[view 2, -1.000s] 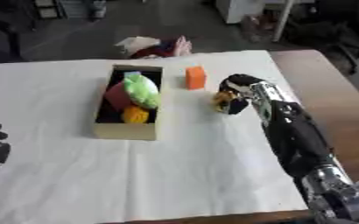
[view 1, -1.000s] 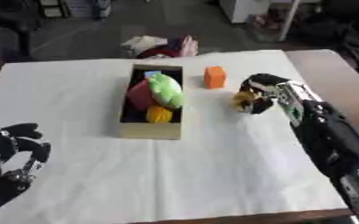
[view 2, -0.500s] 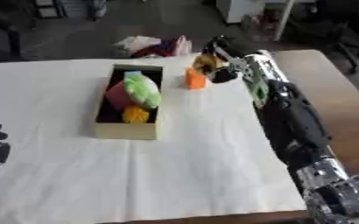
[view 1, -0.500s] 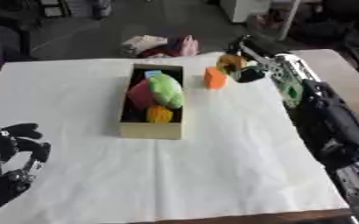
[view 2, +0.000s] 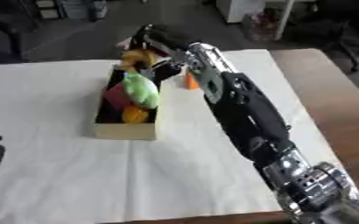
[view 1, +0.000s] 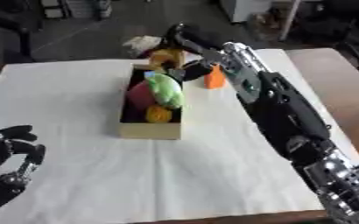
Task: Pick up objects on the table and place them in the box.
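An open cardboard box point(view 1: 147, 129) stands on the white cloth, holding a green thing point(view 1: 166, 89), a dark red thing point(view 1: 139, 95) and a small orange-yellow thing point(view 1: 158, 113). My right hand point(view 1: 185, 34) reaches in from the right and hangs over the box's far end, shut on a yellow object point(view 1: 167, 57). An orange block point(view 1: 215, 81) stands on the cloth just right of the box, under my right forearm. In the lower left corner my left hand point(view 1: 9, 149) rests idle, fingers relaxed and holding nothing.
A heap of pale and pink cloth point(view 1: 142, 43) lies beyond the table's far edge. Bare brown tabletop point(view 1: 332, 78) shows to the right of the white cloth point(view 1: 136, 175). Chairs and furniture stand in the dark background.
My right hand has carried the yellow object from the cloth right of the box up and left, past the orange block, to above the box's far end. The left hand has stayed put.
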`<state>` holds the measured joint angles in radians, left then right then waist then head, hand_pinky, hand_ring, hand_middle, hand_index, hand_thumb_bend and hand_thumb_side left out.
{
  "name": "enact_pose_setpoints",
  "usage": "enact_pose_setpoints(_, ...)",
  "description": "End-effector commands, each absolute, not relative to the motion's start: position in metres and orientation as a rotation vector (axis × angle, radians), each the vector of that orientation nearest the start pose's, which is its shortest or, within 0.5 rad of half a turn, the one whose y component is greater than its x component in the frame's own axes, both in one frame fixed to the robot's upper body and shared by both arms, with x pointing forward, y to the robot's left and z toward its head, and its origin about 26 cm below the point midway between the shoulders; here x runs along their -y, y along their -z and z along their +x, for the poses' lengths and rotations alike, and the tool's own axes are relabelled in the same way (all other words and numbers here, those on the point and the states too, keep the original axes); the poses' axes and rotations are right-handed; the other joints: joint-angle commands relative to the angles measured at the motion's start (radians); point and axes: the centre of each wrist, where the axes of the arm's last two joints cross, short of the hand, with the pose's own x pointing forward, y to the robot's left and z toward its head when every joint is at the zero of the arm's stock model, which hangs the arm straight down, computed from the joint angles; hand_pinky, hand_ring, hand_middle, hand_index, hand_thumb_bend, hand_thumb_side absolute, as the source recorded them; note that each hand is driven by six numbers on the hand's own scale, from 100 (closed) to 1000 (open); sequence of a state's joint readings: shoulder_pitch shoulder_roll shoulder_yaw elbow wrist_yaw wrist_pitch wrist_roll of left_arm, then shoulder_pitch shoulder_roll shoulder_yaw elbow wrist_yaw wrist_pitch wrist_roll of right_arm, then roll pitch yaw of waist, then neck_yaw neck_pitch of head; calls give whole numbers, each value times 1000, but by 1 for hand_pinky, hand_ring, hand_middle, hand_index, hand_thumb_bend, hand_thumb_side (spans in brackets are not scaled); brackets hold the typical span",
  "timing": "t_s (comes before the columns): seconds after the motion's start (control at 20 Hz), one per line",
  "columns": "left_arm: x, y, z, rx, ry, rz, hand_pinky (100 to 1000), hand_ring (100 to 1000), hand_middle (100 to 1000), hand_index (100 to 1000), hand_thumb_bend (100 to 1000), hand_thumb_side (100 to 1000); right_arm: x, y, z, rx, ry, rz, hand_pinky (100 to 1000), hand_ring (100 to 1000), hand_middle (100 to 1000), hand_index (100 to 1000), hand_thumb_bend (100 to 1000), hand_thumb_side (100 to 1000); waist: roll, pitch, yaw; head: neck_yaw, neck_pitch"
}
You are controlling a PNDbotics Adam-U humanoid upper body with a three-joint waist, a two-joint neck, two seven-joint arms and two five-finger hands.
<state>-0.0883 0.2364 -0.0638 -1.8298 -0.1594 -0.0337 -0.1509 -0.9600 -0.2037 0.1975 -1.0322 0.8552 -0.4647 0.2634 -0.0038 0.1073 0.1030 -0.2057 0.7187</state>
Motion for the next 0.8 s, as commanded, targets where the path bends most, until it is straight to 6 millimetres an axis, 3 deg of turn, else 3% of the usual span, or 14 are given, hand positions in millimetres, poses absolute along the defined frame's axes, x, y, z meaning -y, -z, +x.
enact_pose_setpoints(0.05,-260,-94,290,1903,545,137,702,585,615,775,368,433,134,-208,464,-2661,2260,678,576,450,296,446,100,100,4,-14,3,-9,-7)
enact_pose_setpoints(0.25,-260,-94,290,1904,547,135,703,585,613,775,367,433,118,-200,460,-2565,2347,589,588,459,303,451,100,100,4,-14,4,-12,-6)
enact_pose_setpoints(0.45,-259,-94,290,1905,548,130,703,584,612,774,369,433,114,-174,463,-2492,2506,561,601,471,313,460,100,100,6,-13,6,-15,-8)
enact_pose_setpoints(0.65,-258,-94,290,1904,549,123,703,583,612,774,369,433,114,-152,466,-2494,2604,612,606,478,325,470,100,100,12,-14,11,-20,-9)
enact_pose_setpoints(0.8,-257,-94,290,1904,551,118,703,583,612,774,368,434,112,-148,467,-2512,2593,703,611,484,333,475,100,100,14,-14,15,-24,-8)
